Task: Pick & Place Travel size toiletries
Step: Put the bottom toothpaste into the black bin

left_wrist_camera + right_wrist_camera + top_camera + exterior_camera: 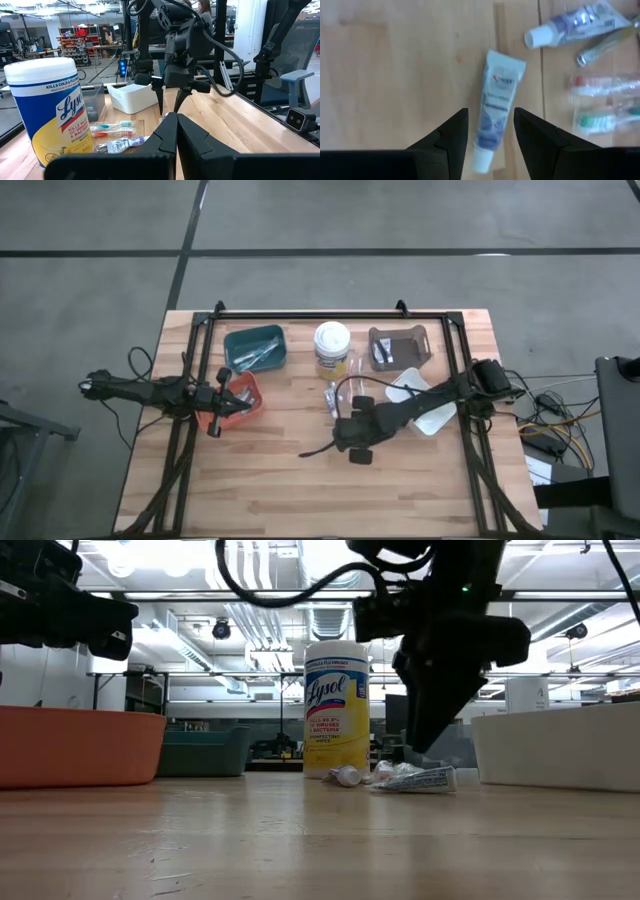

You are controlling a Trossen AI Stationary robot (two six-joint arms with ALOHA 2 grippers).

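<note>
right gripper (490,131) pointed straight down near the table's (300,500) middle, fingers parted astride a small pale-blue tube (495,112) lying flat, not gripping | more toiletries (590,70) just beside, toward the far edge | left gripper (176,131) level over the orange bin (243,398) near the left edge, fingers closed, empty

Bare counter (300,500) fills the high view's lower half, free for passage; upper centre is crowded by the tub (332,348), teal bin (256,347), brown tray (399,346), scattered toiletries (333,395).
</note>
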